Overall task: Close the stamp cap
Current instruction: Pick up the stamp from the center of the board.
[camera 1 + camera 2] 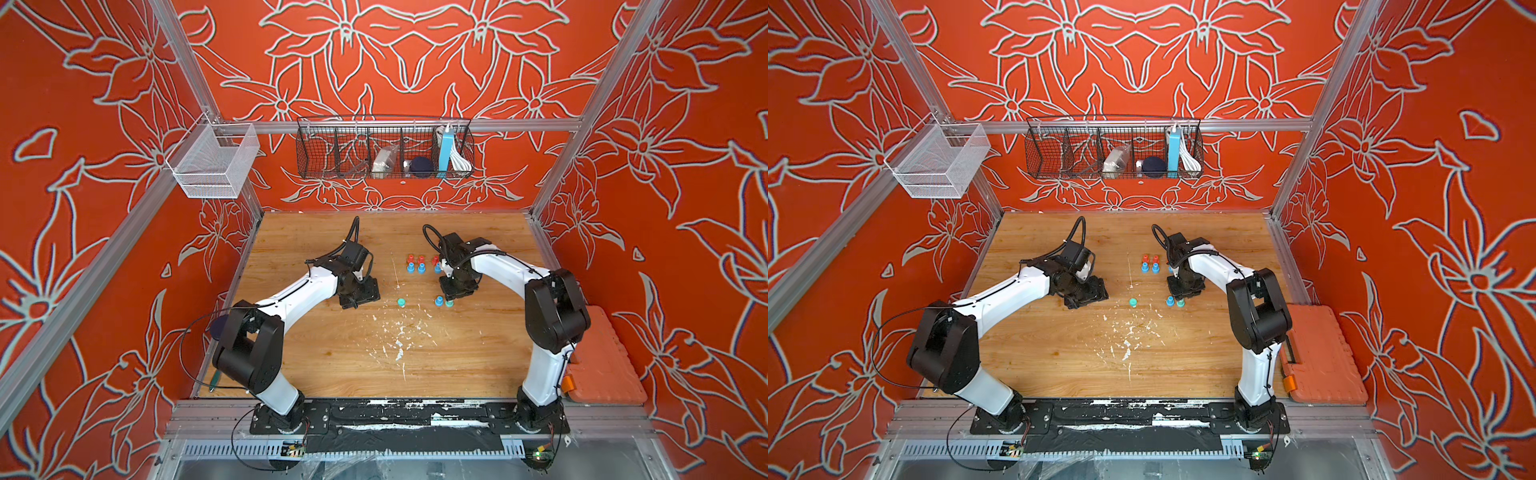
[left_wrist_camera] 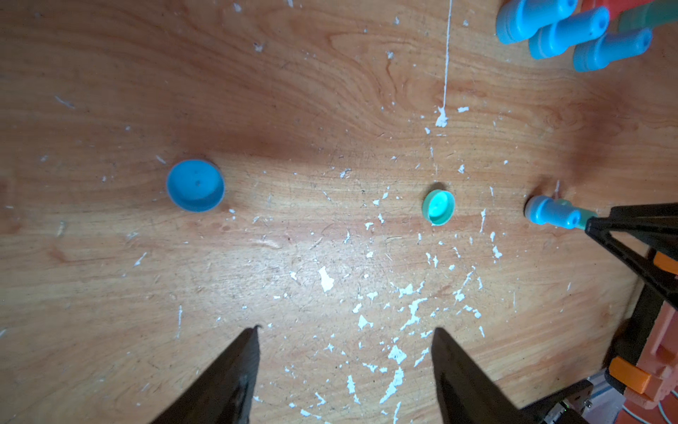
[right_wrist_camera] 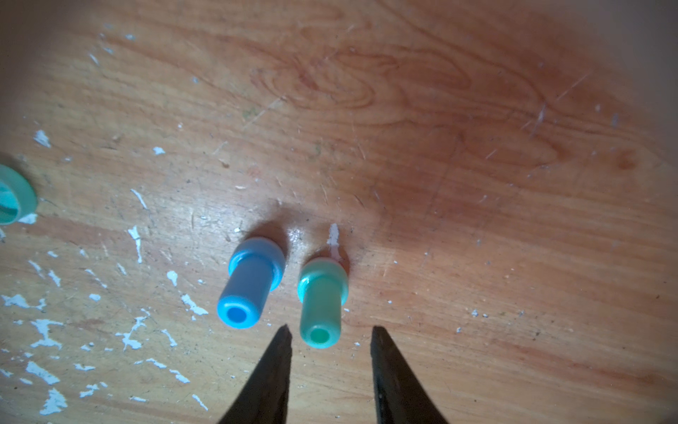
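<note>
Standing on the bench [image 3: 477, 147], the green stamp [image 3: 322, 304] is beside a blue stamp [image 3: 253, 286]. By its top the right fingers [image 3: 271, 378] are narrow, holding nothing. The left fingers [image 2: 227, 378] are wide. The green cap [image 2: 438, 207] lies apart.

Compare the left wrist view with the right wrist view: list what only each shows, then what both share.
Left wrist only: a loose blue cap, a cluster of blue stamps and the open left gripper. Right wrist only: the green stamp in full, its top between the tips of the open right gripper. Both: the green cap, the lone blue stamp, the wooden table.
</note>
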You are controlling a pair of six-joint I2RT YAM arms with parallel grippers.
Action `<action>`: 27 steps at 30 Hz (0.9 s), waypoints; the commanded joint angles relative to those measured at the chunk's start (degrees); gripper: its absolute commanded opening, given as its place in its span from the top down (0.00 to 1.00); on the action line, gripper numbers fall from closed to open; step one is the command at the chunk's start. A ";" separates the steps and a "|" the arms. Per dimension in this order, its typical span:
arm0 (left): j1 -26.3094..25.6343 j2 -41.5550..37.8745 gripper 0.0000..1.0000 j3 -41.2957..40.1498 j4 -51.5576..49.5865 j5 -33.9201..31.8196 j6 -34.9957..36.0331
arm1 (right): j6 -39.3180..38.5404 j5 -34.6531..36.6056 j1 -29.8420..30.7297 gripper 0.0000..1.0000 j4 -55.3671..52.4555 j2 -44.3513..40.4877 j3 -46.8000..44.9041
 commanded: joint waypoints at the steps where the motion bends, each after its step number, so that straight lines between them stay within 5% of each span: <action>1: 0.82 -1.85 0.26 -0.61 -0.25 0.09 0.29 | 0.25 0.69 0.77 0.63 -0.33 1.55 0.98; 20: 2.32 -2.33 0.26 -1.05 -0.25 0.62 0.61 | 0.44 2.52 1.22 0.73 0.23 2.25 -1.39; 27: 2.72 -3.16 0.27 -1.40 -0.43 0.36 0.74 | 0.81 2.95 1.44 0.85 0.04 1.59 -1.81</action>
